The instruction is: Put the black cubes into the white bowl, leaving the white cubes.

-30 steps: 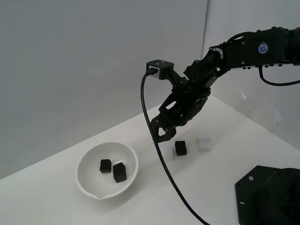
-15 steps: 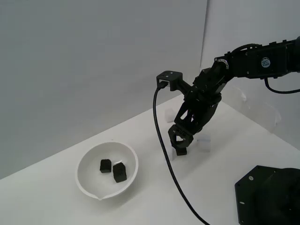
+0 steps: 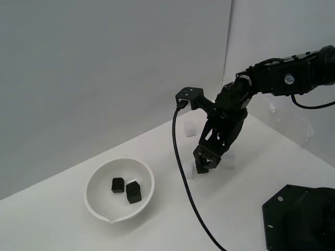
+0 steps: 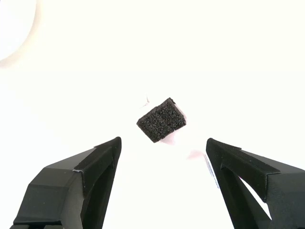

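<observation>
The gripper (image 4: pixel 162 148) is low over the white table (image 3: pixel 63 230) with its two fingers (image 4: pixel 90 162) wide apart, and one black cube (image 4: pixel 160 120) sits on the table just in front of the gap, not touching either finger. In the exterior view a white cube (image 3: pixel 189 172) sits just beside the gripper on the exterior view's left, another (image 3: pixel 229 160) peeks out on its other side, and a third (image 3: pixel 189 128) is farther back near the wall. The white bowl (image 3: pixel 102 204) is well apart toward the exterior view's left, with two black cubes (image 3: pixel 133 192) lying close together inside it.
</observation>
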